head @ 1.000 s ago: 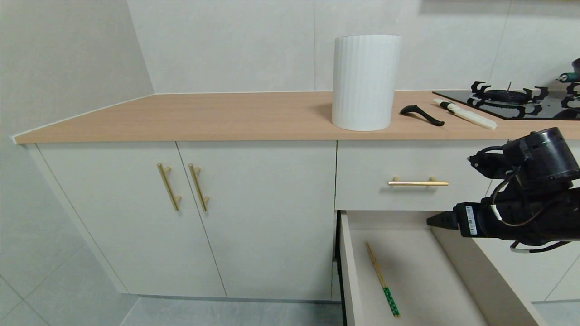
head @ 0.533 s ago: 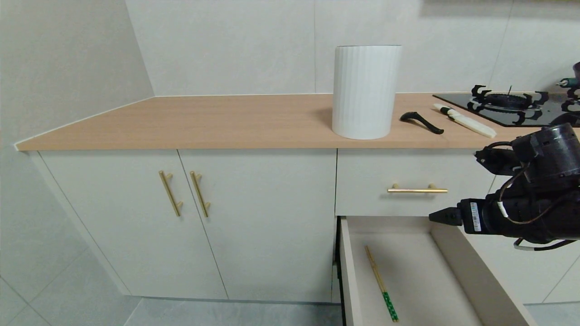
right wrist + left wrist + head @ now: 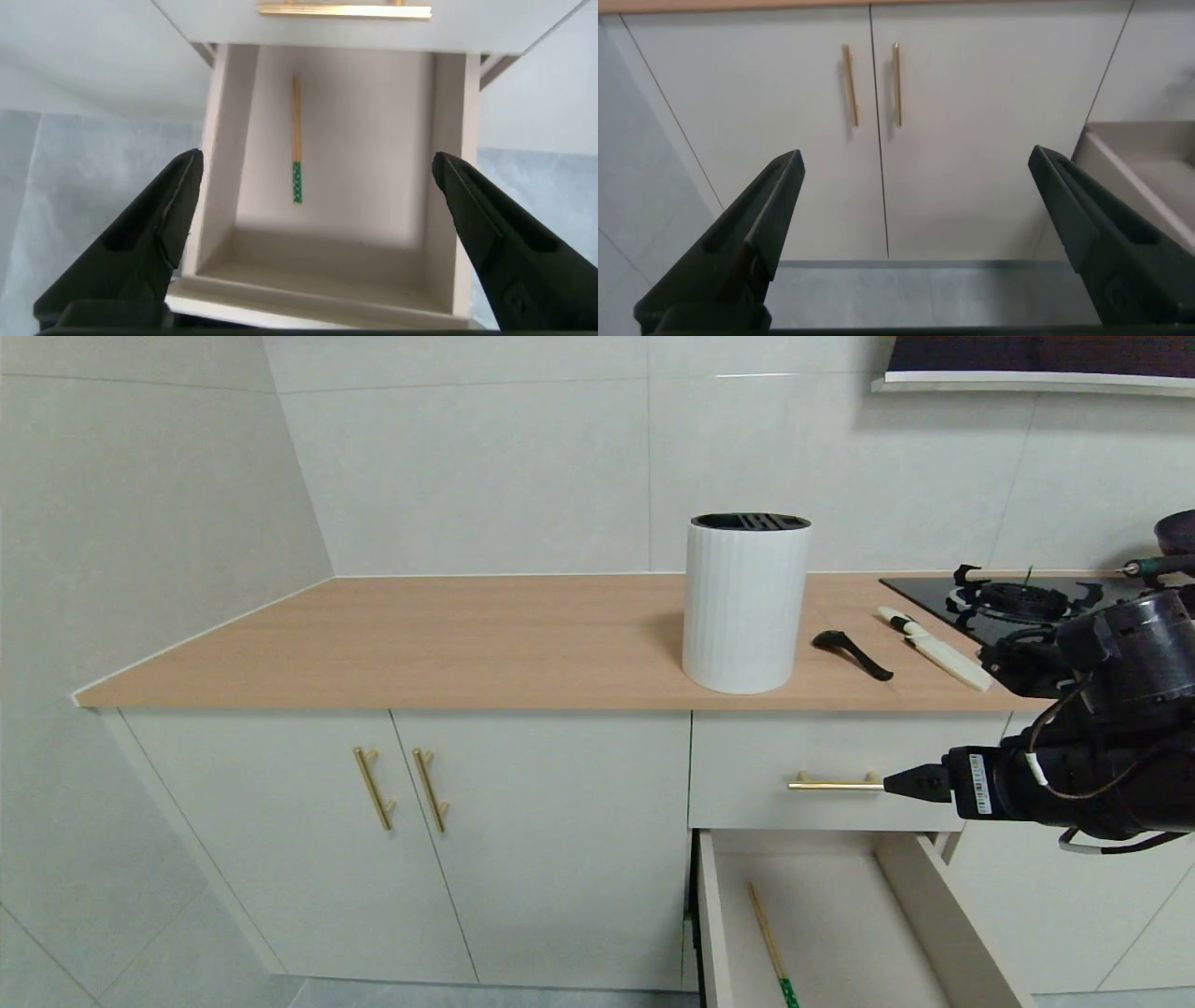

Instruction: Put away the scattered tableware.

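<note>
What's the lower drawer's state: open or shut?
Open. The lower drawer juts out past the shut upper drawer, chopsticks visible on its floor.

I see wooden chopsticks (image 3: pixel 770 943) with green ends lying flat, lengthwise, in my open lower drawer (image 3: pixel 711 915), while a black utensil (image 3: pixel 854 655) and a white knife (image 3: pixel 936 650) lie on the counter (image 3: pixel 467 635) just beside the ribbed white holder (image 3: pixel 745 607).

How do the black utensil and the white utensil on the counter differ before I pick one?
The black utensil is curved and shorter; the white utensil is straight and longer. The black utensil lies nearer the white holder, the white utensil nearer the stove. Both lie flat on the countertop.
</note>
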Tool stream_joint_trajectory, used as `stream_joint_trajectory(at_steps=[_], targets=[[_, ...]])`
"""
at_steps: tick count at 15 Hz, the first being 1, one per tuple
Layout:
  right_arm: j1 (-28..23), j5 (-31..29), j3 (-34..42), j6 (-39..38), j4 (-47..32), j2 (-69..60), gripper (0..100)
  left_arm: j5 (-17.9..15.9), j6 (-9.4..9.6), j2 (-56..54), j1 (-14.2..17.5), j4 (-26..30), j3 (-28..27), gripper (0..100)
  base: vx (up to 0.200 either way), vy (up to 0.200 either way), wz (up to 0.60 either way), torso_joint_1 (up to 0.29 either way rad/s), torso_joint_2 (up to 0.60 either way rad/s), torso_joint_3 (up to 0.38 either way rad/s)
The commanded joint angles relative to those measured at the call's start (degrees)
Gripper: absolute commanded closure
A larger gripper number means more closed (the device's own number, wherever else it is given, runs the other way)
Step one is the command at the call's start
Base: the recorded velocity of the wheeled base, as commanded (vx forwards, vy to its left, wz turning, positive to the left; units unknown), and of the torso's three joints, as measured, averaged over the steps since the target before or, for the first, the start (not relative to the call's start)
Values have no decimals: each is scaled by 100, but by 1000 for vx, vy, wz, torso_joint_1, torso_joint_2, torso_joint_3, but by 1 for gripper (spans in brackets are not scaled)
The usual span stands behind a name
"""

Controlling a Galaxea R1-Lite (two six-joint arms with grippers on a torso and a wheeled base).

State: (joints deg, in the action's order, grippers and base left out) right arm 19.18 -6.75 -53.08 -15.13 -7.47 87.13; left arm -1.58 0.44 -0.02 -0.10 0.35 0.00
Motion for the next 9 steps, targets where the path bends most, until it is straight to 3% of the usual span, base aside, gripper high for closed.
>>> stream_joint_trajectory(at_steps=[1, 9], targets=[[-2, -1, 8, 1, 0, 24, 0, 0, 0, 2, 1, 0, 0, 0, 0, 0, 0, 188, -471, -276], [-63, -1, -36, 291, 167, 340, 0, 0, 0, 2, 1, 0, 0, 0, 0, 0, 0, 209, -480, -273]])
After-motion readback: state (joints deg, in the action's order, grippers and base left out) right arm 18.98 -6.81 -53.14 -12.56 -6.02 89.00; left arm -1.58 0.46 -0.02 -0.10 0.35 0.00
